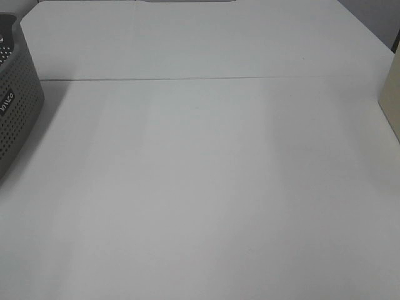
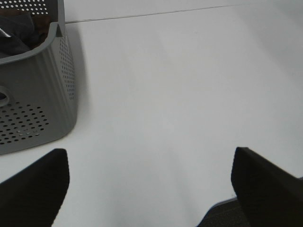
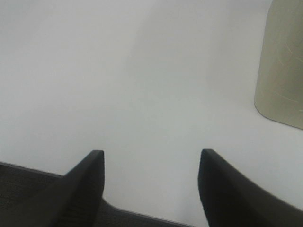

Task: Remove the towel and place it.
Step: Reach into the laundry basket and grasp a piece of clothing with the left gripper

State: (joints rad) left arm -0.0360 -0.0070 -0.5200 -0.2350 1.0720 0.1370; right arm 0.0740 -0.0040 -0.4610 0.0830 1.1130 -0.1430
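Note:
A dark towel [image 2: 18, 38] lies crumpled inside the grey perforated basket [image 2: 38, 90]; only a small part of it shows over the rim in the left wrist view. The same basket [image 1: 15, 106] stands at the table's far left edge in the high view, where its contents cannot be made out. My left gripper [image 2: 149, 153] is open and empty, well above the bare table beside the basket and apart from it. Over the table's right side, my right gripper [image 3: 151, 152] also stands open with nothing between its fingers. Neither arm appears in the high view.
A beige upright object [image 1: 391, 100] stands at the table's right edge, also near my right gripper [image 3: 281, 66]. A thin seam [image 1: 200, 79] runs across the white table at the back. The table's front edge lies under both grippers.

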